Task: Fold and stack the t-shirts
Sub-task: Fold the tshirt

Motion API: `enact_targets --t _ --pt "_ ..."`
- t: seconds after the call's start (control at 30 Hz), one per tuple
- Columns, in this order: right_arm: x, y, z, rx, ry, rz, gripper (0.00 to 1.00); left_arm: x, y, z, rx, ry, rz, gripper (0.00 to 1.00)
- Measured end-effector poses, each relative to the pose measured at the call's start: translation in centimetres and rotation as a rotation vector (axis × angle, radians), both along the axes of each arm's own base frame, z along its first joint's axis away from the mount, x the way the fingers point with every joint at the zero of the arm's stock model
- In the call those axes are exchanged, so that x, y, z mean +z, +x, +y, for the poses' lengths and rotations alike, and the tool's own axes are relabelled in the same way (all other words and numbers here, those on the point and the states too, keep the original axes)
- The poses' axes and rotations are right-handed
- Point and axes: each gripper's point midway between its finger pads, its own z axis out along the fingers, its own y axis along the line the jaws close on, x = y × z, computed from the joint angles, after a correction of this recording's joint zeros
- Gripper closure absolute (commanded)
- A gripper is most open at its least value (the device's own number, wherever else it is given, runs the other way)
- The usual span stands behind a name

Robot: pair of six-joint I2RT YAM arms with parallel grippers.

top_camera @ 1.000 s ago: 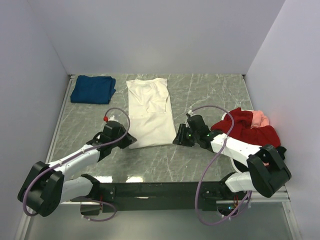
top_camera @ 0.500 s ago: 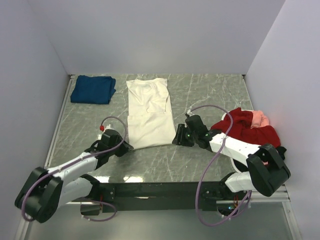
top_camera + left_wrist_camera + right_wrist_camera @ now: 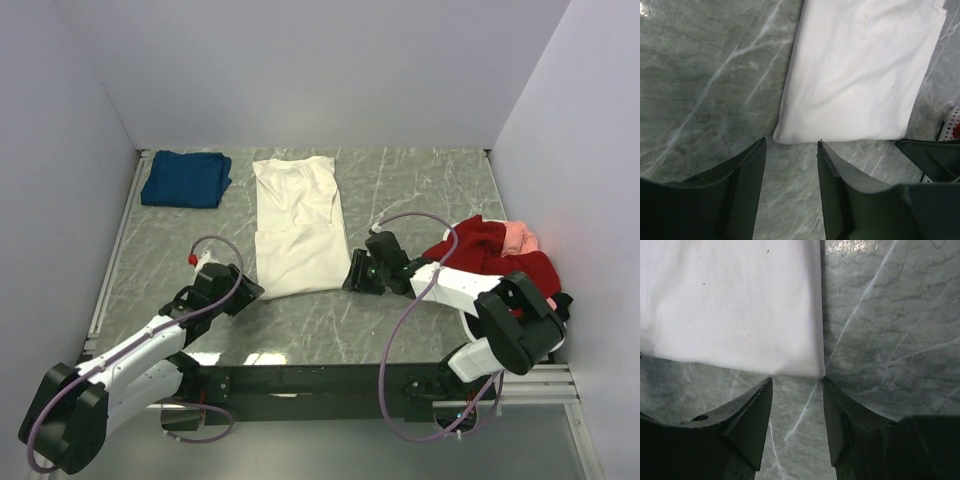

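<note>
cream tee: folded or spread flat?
Partly folded: the cream tee lies as a narrow strip with no sleeves sticking out, and its near part looks doubled over.

No text, label, brand or number can be read in any view. The cream-white t-shirt point(image 3: 296, 225) shows plain cloth.

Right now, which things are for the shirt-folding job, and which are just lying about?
For the job:
- white shirt, partly folded
- blue shirt, already folded
- pile of red and pink shirts
- left pincer and right pincer, both open at the white shirt's near corners

Just there:
- table
- grey walls
</note>
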Motion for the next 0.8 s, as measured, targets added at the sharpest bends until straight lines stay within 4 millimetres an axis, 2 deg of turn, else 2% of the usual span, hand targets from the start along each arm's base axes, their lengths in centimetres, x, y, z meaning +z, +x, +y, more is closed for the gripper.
enact_targets --t 0.2,0.4,0.53,0.6,0.73,0.8 --pt "-0.4 0.4 0.2 -0.027 0.012 0.001 0.51 -2.0 -0.2 0.1 0.000 0.015 0.030 0.53" --pt "-0.4 0.8 0.3 -0.050 0.028 -0.014 0.52 -2.2 0.7 -0.4 0.011 -0.011 0.006 0.57" --pt "-0.5 1.0 0.4 -0.058 0.035 -0.017 0.55 -2.3 1.2 -0.7 0.021 -0.030 -0.001 0.64" --pt "-0.5 1.1 0.4 -0.063 0.038 -0.019 0.63 -2.4 1.3 -0.8 0.023 -0.032 -0.001 0.69" --pt "-0.3 1.3 0.6 -0.072 0.051 -0.026 0.79 -2.9 1.3 -0.7 0.023 -0.024 0.014 0.93" --pt "-0.2 1.4 0.7 -0.074 0.056 -0.029 0.89 -2.9 1.2 -0.7 0.023 -0.023 0.017 0.99"
